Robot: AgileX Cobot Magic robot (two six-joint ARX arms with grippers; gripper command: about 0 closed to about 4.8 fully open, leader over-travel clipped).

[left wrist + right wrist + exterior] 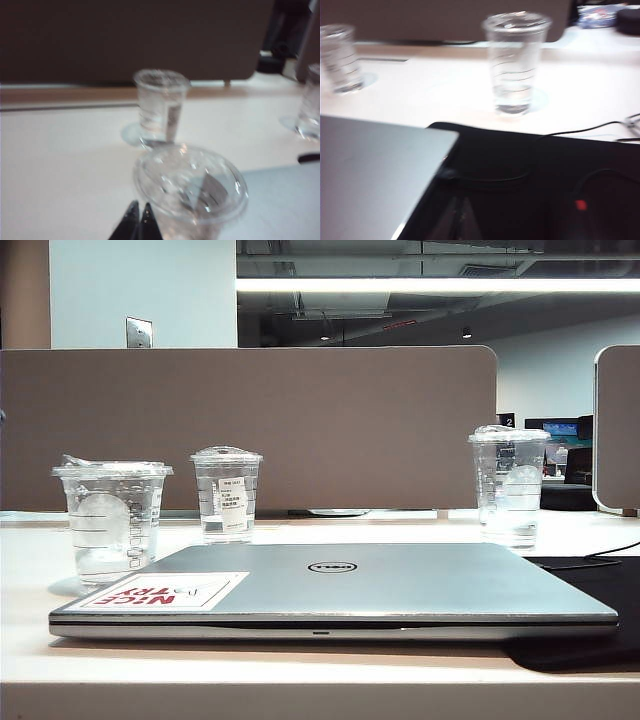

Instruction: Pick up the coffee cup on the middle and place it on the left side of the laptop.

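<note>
So the big pale surface (300, 665) has the silver laptop (400, 575) lying shut across the middle of it, with its right end resting on a black mat (600, 590). The coffee cup (112, 520), the short wide one with the flat lid, stands upright just beside the laptop's left end near the sticker corner, so it looks to already be where the task wants it. The narrower labelled cup (227, 495) sits farther back, and the tall domed cup (508, 485) is well off to the right.

Neither arm shows in the exterior view. In the left wrist view the left fingers (131, 222) are pinched fully together with nothing between them. The coffee cup is right in front of the tips, upright, lid facing up, apart from them. That's the relation that matters: the left arm is clearly the nearer one, and any regrasp would mean spreading wide first.

The right fingers (455, 220) hang over the black mat, far from the cup, and are too dark and blurry to tell how far apart they are.
</note>
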